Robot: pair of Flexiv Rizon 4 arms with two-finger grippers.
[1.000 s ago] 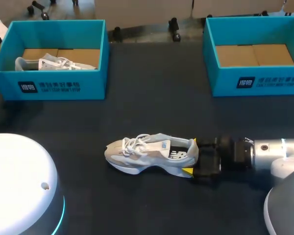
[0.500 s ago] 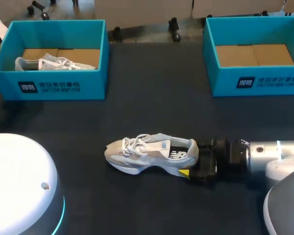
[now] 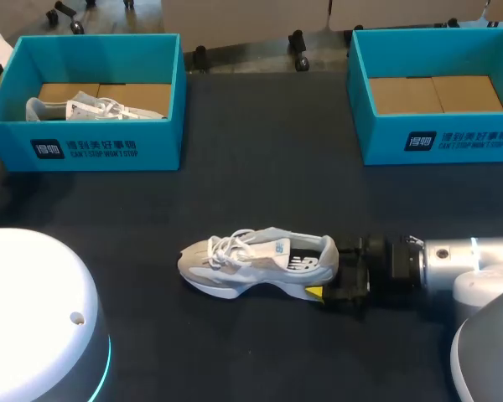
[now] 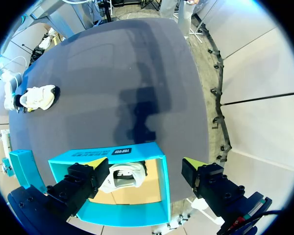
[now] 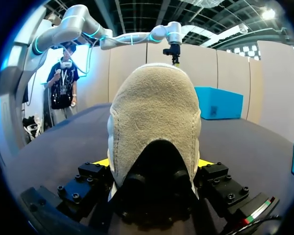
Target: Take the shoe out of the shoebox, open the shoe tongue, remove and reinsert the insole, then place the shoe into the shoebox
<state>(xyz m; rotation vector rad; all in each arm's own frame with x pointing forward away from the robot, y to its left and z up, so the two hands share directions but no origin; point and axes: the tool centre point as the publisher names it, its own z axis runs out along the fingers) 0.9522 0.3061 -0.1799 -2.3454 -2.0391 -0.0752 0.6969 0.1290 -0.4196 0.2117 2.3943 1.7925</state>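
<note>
A grey and white shoe point(image 3: 251, 264) stands on the dark table, toe to the left, laces up. My right gripper point(image 3: 324, 268) comes in from the right and straddles its heel, one yellow fingertip point(image 3: 316, 292) showing at the near side. In the right wrist view the beige heel point(image 5: 154, 112) fills the space between the open fingers point(image 5: 102, 162); contact on both sides does not show. My left gripper point(image 4: 144, 164) hangs open high above the left shoebox point(image 4: 159, 181), which holds a second white shoe point(image 4: 125, 176).
The left teal shoebox point(image 3: 92, 146) stands at the back left with the other shoe point(image 3: 92, 107) inside. A matching shoebox point(image 3: 440, 138) at the back right holds only its cardboard floor. Bare table lies between the boxes and the shoe.
My right gripper has slid left, further over the heel, and the shoe has shifted slightly left with it. The left arm has kept still.
</note>
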